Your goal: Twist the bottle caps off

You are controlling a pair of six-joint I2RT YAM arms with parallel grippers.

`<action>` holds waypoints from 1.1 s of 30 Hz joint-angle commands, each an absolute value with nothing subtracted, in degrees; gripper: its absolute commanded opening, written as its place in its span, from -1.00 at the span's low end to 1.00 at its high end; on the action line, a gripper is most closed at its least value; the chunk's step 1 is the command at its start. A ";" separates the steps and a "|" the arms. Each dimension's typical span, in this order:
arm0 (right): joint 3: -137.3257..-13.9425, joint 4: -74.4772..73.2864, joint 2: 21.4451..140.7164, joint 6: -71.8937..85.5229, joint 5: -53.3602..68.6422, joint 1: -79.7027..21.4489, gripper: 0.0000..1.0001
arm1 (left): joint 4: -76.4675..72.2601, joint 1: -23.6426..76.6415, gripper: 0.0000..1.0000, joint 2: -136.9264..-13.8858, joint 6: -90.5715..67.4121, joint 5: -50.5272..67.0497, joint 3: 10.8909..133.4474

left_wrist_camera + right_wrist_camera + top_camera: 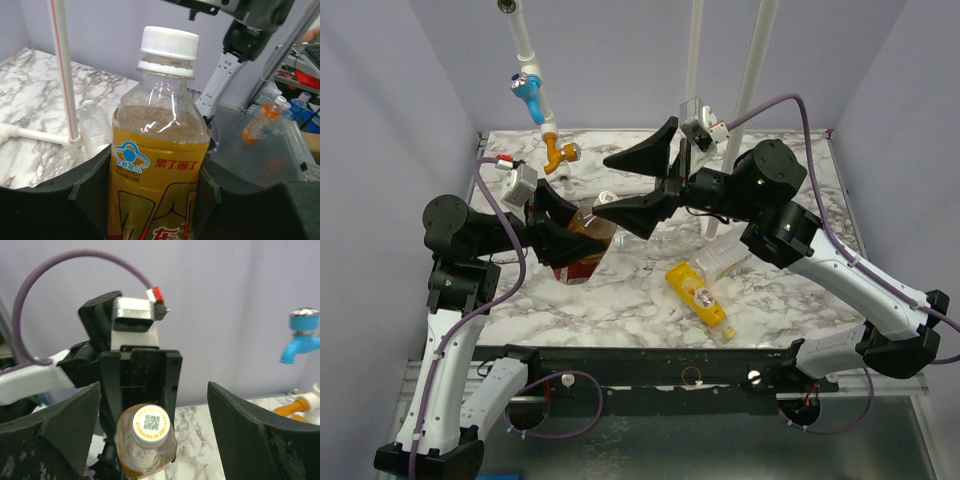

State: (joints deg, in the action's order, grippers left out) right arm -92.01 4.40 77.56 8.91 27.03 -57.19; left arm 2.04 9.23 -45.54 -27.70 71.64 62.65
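My left gripper [560, 225] is shut on the brown bottle [588, 232] with the red and yellow label and holds it tilted above the table. The left wrist view shows its fingers [90, 185] pressed on both sides of the bottle [160, 165], with the white cap [168, 42] on. My right gripper [603, 182] is open. In the right wrist view the cap [150, 424] sits between its wide-spread fingers [250, 435], untouched. A yellow-orange bottle [698, 293] lies on the table. A clear bottle [722, 262] lies beside it.
A blue tap handle [528, 85] and an orange tap [558, 152] hang at the back left. White pipes [750, 70] stand at the back right. A white pipe [64, 75] and a clear bottle [95, 125] show behind the held bottle.
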 commanded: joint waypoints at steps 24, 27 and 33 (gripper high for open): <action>-100.06 -4.79 84.84 15.68 9.95 -57.57 -0.24 | 3.38 8.88 -0.63 -44.38 -14.61 51.89 59.41; -99.18 -4.05 83.98 15.19 10.57 -57.64 -0.51 | 3.40 8.90 -0.63 -44.55 -15.57 53.20 59.46; -93.86 2.82 79.72 9.97 23.32 -57.48 -0.79 | 3.38 8.88 -0.63 -45.89 -21.85 61.56 60.75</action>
State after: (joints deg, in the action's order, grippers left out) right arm -97.62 -3.64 84.05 14.48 13.23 -57.32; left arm 3.07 9.10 -45.04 -16.25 54.15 59.77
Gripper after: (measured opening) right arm 0.338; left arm 0.532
